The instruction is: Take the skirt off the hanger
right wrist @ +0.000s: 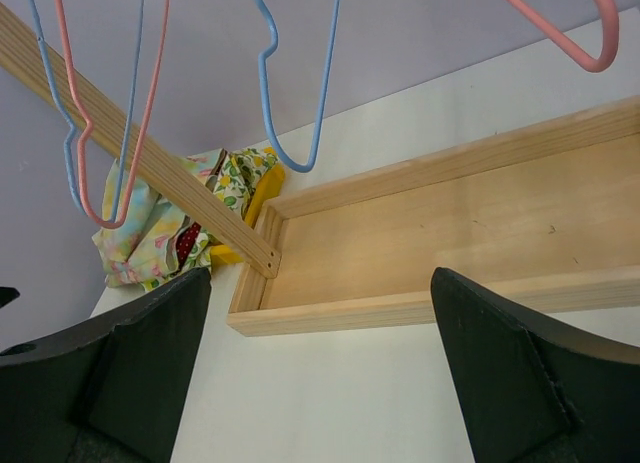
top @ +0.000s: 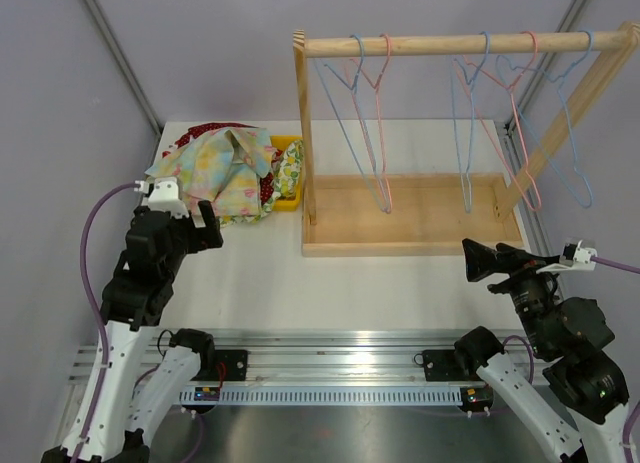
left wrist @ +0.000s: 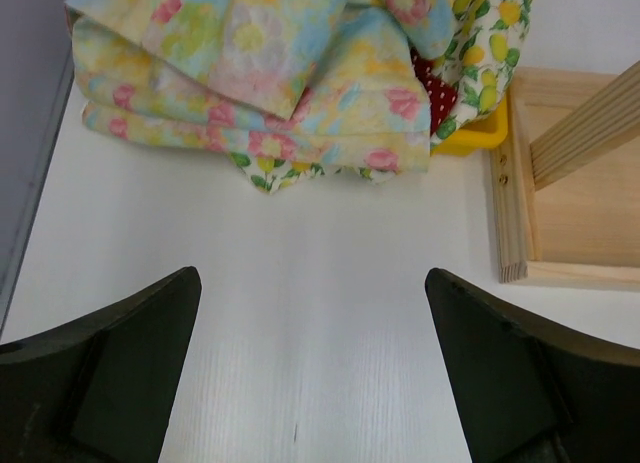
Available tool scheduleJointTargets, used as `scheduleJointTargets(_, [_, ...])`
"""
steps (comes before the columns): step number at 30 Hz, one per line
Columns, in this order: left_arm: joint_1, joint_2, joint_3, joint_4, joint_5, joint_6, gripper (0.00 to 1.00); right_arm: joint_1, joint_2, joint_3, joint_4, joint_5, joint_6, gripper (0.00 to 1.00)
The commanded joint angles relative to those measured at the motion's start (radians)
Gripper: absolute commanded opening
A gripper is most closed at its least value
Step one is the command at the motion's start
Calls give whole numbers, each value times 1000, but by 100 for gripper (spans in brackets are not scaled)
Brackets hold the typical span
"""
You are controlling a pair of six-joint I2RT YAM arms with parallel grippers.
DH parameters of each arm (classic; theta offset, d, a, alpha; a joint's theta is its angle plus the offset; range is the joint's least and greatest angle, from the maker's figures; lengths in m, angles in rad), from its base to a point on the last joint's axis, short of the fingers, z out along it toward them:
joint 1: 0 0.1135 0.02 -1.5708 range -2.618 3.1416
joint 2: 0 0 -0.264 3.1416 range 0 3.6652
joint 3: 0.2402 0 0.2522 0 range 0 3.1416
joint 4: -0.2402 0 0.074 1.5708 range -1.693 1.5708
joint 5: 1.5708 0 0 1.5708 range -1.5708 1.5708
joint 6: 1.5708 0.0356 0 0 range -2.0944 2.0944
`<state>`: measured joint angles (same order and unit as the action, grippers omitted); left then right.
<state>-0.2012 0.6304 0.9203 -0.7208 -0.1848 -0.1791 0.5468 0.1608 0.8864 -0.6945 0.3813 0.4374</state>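
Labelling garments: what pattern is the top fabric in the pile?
The top fabric is a pastel floral: pink, yellow and light blue. Best in the left wrist view.

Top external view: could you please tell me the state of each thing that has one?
Hangers, bare, hung on the rod.
Wooden rack, upright on the table.
Floral clothes, heaped over the yellow bin.
Left gripper, open, empty.
Right gripper, open, empty.
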Motion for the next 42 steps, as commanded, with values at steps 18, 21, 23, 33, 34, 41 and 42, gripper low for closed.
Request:
scheduleJointTargets(18, [-1, 196, -917, 1766, -278, 251, 99, -4, -15, -3, 4, -30, -22, 100])
scheduleJointTargets(21, [23, 458, -965, 2073, -265, 274, 99, -4, 15, 2, -3, -44, -25, 100])
scheduleJointTargets(23, [52, 652, -944, 2199, -120, 298, 99, -4, 25, -3, 9, -58, -29, 99])
scheduleJointTargets(33, [123, 705, -763, 1925, -57, 242, 99, -2, 167, 13, 1, -116, -25, 100])
scheduleJointTargets(34, [129, 697, -747, 1890, -71, 233, 99, -2, 177, 16, -3, -116, -25, 100])
scheduleJointTargets(41, [141, 700, -742, 1850, -65, 210, 99, -2, 229, 22, 58, -130, -49, 99])
scheduleJointTargets(42, [141, 695, -741, 1844, -67, 208, 99, -2, 239, 28, 58, -140, -58, 100])
